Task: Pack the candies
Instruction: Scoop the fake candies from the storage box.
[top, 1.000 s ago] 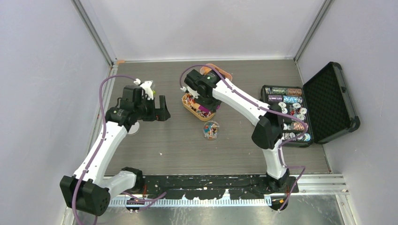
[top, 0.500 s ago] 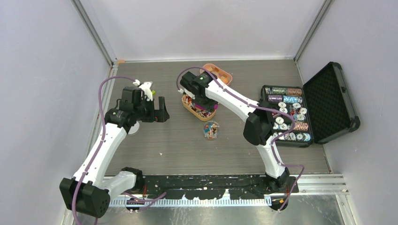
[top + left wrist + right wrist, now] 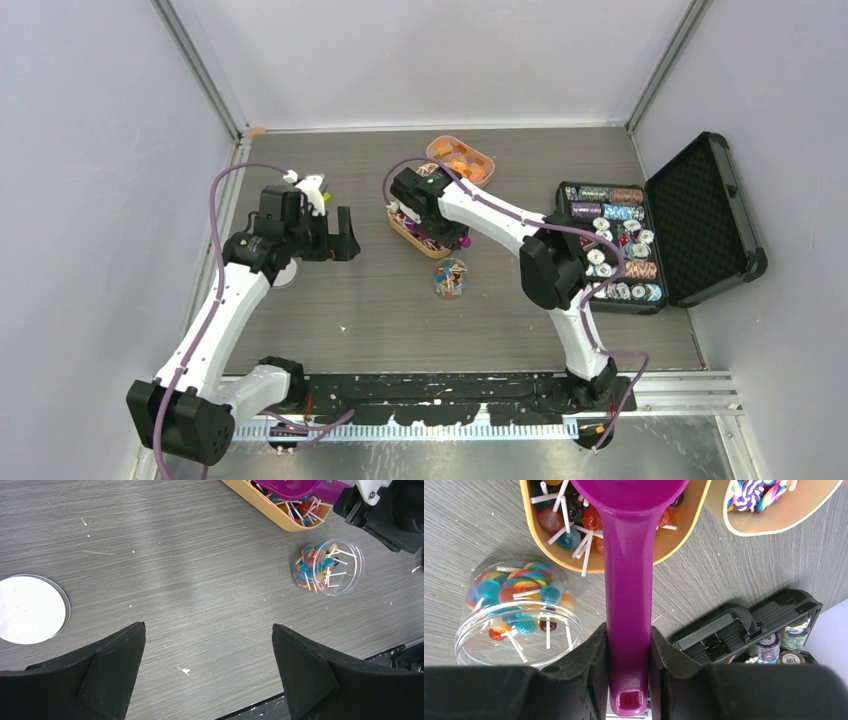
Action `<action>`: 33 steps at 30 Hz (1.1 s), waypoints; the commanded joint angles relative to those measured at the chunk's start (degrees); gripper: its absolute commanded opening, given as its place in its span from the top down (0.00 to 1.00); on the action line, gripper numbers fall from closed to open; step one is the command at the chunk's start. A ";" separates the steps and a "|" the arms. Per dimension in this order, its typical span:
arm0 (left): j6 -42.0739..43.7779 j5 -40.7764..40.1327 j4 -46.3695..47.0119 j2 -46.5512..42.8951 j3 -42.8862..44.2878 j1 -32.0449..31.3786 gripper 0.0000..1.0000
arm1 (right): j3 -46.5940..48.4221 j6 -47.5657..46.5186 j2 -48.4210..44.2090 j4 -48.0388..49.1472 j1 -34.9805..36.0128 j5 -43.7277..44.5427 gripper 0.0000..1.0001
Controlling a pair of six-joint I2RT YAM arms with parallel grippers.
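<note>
1. Since a second ago, the right gripper (image 3: 628,645) has come down lower over the middle of the table. That uncovers more of a second tray (image 3: 460,160) which it partly hid before. The left arm has not visibly shifted.
2. The right gripper's fingers are clamped on the handle of the magenta scoop (image 3: 629,580), close to the handle's end.
3. The scoop's long axis runs straight out from the jaws. Its bowl reaches over the orange tray (image 3: 684,530); the wrist view cuts the bowl off, so any load cannot be told.
4. The candies (image 3: 569,527), small sweets on white sticks, lie loose in that tray. More already sit in the clear jar (image 3: 519,615).
5. The jar stands open just beside the tray, on the side nearer the arm bases. In the right wrist view it is left of the handle, level with the fingers and behind the bowl.
6. Judged from this, the bowl must come back and sideways to reach the jar mouth.
7. The left gripper (image 3: 207,627) hovers with fingers wide apart, holding nothing, near a white lid (image 3: 30,609). The right arm is much the nearer to the jar.
</note>
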 commanded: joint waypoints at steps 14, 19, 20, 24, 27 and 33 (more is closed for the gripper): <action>0.71 -1.19 -0.04 -1.41 -0.26 0.27 0.00 | -9.98 1.82 -9.23 12.56 -2.15 -5.32 0.99; 0.84 -1.27 -0.08 -1.47 -0.29 0.27 0.00 | -13.41 2.67 -10.66 16.30 -3.41 -8.38 0.99; 0.80 -1.31 -0.06 -1.51 -0.28 0.27 0.00 | -14.16 2.79 -11.08 17.03 -3.65 -8.93 1.00; 0.81 -1.47 -0.09 -1.60 -0.28 0.27 0.00 | -16.98 3.67 -13.12 19.74 -4.66 -10.15 0.99; 0.86 -1.58 -0.16 -1.60 -0.28 0.27 0.00 | -19.50 3.88 -15.00 21.74 -5.50 -11.53 1.00; 0.97 -1.58 -0.20 -1.60 -0.32 0.27 0.00 | -25.53 2.64 -19.34 27.09 -6.12 -13.58 1.00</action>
